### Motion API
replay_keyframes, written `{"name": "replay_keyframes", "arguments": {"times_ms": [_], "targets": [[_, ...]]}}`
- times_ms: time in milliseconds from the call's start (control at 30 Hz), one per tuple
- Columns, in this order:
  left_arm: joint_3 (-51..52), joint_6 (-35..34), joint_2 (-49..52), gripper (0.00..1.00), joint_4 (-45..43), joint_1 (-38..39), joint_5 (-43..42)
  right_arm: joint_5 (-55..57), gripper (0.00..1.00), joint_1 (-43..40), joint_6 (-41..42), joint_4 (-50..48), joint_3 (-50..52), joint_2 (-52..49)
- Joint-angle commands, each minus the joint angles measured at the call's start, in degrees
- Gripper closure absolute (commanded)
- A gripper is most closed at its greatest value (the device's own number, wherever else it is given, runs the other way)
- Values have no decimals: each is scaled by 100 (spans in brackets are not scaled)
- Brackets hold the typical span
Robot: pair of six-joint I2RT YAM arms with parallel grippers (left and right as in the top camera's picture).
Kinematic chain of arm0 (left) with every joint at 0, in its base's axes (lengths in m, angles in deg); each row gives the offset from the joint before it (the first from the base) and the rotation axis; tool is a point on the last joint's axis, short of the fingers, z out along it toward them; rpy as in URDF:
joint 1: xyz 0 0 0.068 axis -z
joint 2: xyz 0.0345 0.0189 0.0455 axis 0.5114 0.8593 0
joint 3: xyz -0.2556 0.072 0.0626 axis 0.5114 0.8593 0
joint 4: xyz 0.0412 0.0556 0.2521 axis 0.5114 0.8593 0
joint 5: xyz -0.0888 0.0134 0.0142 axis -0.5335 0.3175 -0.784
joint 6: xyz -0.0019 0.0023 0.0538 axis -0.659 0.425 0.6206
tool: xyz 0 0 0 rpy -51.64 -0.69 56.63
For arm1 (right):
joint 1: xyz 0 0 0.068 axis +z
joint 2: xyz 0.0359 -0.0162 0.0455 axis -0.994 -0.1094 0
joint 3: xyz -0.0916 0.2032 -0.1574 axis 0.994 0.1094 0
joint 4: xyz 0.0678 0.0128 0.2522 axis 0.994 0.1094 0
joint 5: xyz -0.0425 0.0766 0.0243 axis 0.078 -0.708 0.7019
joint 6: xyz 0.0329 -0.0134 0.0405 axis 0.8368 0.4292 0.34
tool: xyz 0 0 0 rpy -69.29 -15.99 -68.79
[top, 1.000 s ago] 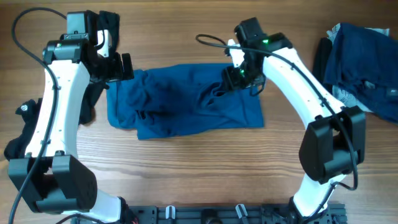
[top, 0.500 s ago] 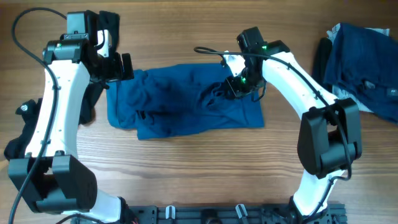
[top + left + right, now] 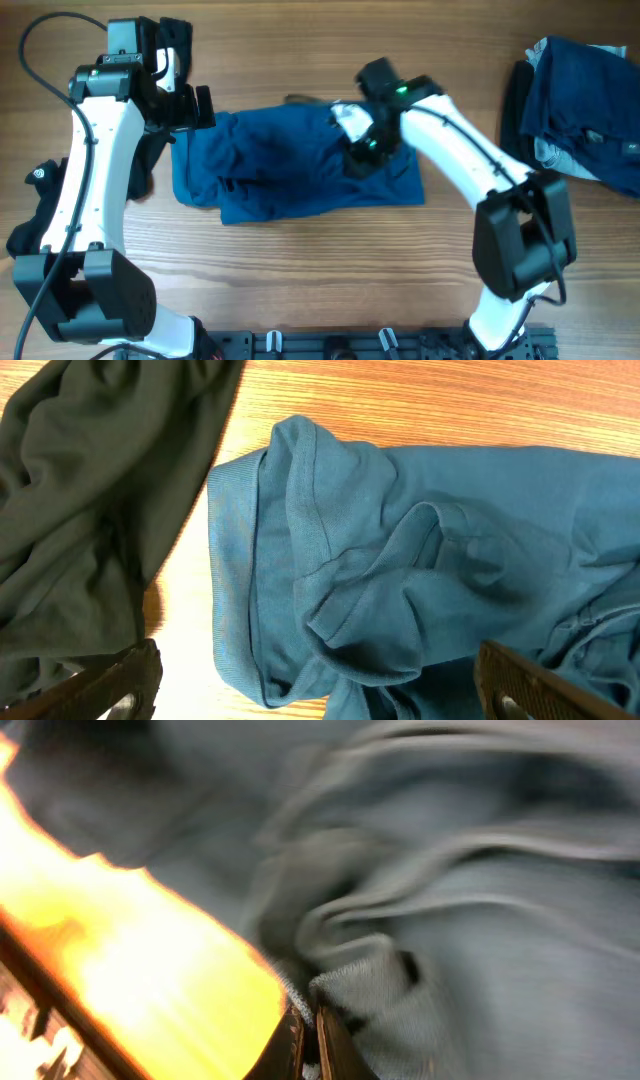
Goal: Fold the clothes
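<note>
While the right gripper [image 3: 357, 158] pinches a fold, the blue T-shirt [image 3: 270, 175] lies rumpled; left gripper [image 3: 188, 106] gapes.

**Three eyes, one shirt**

My overhead camera sits well above and looks straight down on the whole wooden table [image 3: 300, 280], with both my arms in frame. My left wrist camera looks down from near, past my wide-set left gripper [image 3: 325, 688], at the blue T-shirt [image 3: 400, 560] and the dark garment [image 3: 90, 490] beside it. My right wrist camera, blurred, sits very close behind my right gripper [image 3: 308, 1040], pinched on that shirt. All three views share it.
</note>
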State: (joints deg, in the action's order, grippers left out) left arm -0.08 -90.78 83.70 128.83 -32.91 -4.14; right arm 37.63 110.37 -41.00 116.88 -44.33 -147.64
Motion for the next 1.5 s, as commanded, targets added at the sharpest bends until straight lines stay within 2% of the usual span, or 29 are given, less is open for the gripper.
{"name": "replay_keyframes", "arguments": {"times_ms": [0,33,100,133,167,267,400,467,667,800,867,1000,1133,1267,1300,1367,1400,1433,1467], "targets": [[-79,-57,-98,0,-22,0,-68,-111,95,577,-55,79,37,151],[-79,-57,-101,0,-22,0,-68,-63,91,734,-55,90,37,151],[-79,-57,-101,0,-22,0,-68,173,25,920,-48,98,37,151],[-79,-57,-101,0,-22,0,-70,341,8,1012,-15,87,35,151],[-79,-57,-101,0,-24,0,-70,354,3,1012,7,70,31,151],[-79,-57,-101,0,-22,0,-70,380,2,876,245,-46,-15,157],[-79,-57,-101,0,-20,0,-70,483,1,337,1259,-457,-181,199],[-79,-57,-101,0,-20,2,-70,431,0,-46,1491,-721,-179,175],[-79,-57,-101,0,-127,0,-70,160,1,-581,1519,-1394,-90,44],[-79,-57,-101,0,-146,0,-70,560,36,-643,1945,-1705,92,-22],[-79,-57,-101,0,-149,2,-70,807,40,-643,2090,-1694,142,-76],[-79,-57,-101,0,-146,0,-70,1810,39,-649,2820,-1626,170,-256],[-79,-57,-101,0,-149,0,-70,1814,34,-654,2885,-1803,170,-317],[-79,-57,-101,0,-149,0,-70,1799,37,-654,3101,-1991,170,-562],[-79,-57,-101,0,-149,0,-68,1698,41,-654,3097,-2006,170,-601],[-79,-57,-101,0,-149,0,-68,1438,62,-654,3091,-2072,170,-673],[-79,-57,-101,0,-151,0,-68,1338,69,-654,3091,-2100,170,-675],[-79,-57,-98,0,-155,0,-68,1270,82,-649,3093,-2140,168,-673],[-79,-57,-101,0,-162,0,-68,1196,88,-649,3091,-2157,168,-673]]}}
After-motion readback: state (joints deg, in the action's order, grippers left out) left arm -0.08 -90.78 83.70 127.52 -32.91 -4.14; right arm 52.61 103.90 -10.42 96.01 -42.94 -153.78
